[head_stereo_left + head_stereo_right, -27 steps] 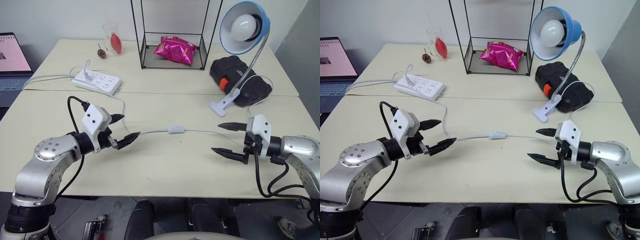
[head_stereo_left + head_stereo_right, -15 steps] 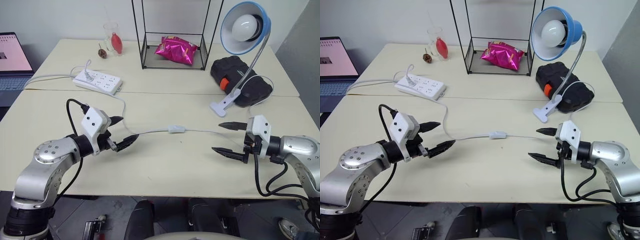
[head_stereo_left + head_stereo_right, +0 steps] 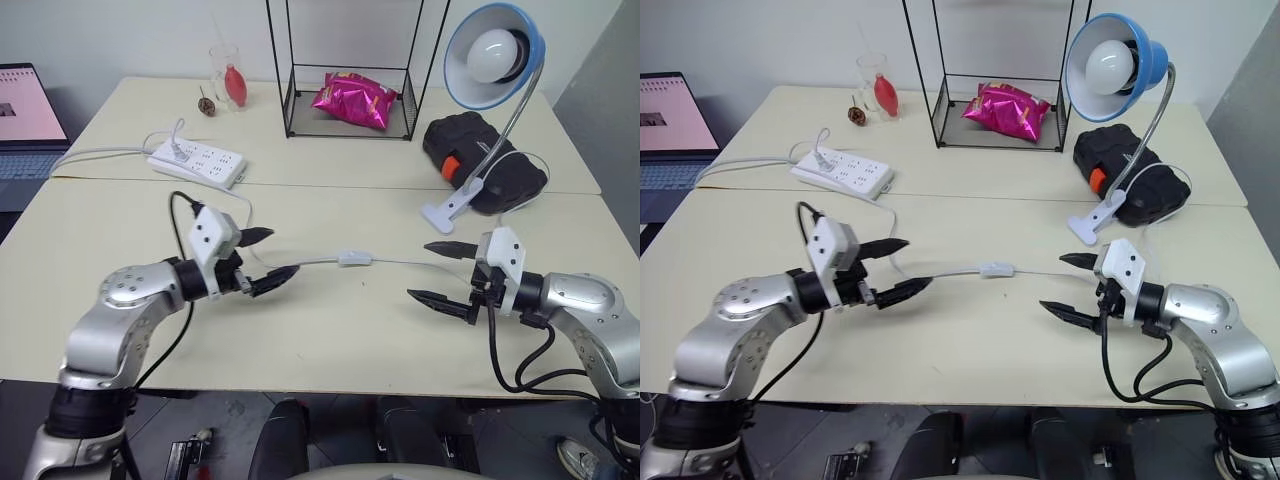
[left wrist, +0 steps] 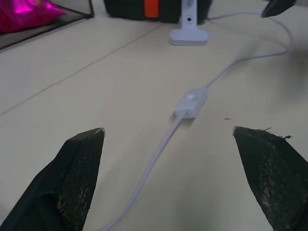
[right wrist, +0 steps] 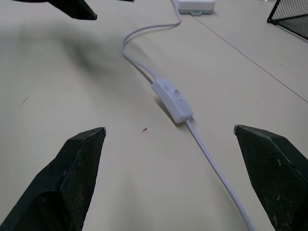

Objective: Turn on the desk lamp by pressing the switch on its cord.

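The desk lamp (image 3: pixel 493 55) stands unlit at the back right, its white clip base (image 3: pixel 447 211) on the table. Its thin white cord (image 3: pixel 305 264) runs across the table's middle, and the small white switch (image 3: pixel 351 258) lies flat partway along it. My left gripper (image 3: pixel 283 252) is open, left of the switch, with the cord lying on the table below its fingers, untouched. To the right of the switch my right gripper (image 3: pixel 418 270) is open and empty. Both wrist views show the switch (image 4: pixel 191 103) (image 5: pixel 172 99) ahead of the open fingers.
A white power strip (image 3: pixel 195 163) lies at the back left. A wire frame holding a pink bag (image 3: pixel 352 98) stands at the back centre, a black case (image 3: pixel 480 160) sits behind the lamp's clip, a glass (image 3: pixel 226 78) is farther left, and a laptop (image 3: pixel 25 110) sits at the left edge.
My left gripper has moved right, closer to the switch. My right gripper has edged left toward it. Both have stayed open.
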